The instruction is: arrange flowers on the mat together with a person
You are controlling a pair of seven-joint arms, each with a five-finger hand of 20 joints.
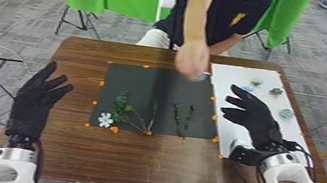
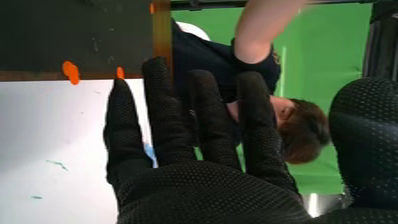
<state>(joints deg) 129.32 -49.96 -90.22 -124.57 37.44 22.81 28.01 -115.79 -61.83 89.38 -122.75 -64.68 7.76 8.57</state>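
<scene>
Person's hand (image 1: 192,62) at the dark mat's (image 1: 134,80) far edge.
White flower (image 1: 105,119) and green sprig (image 1: 121,105) lie near its near-left corner; left hand (image 1: 37,100), right hand (image 1: 256,122) flank it, fingers extended.

A dark rectangular mat (image 1: 124,80) lies flat on the brown table (image 1: 71,154), bearing a white flower (image 1: 105,119), a leafy green sprig (image 1: 122,105) and 2 slender dark sprigs (image 1: 178,119) side by side. On the white sheet (image 1: 232,79) beside it, 3 small greenish blooms (image 1: 286,113) lie apart.
</scene>
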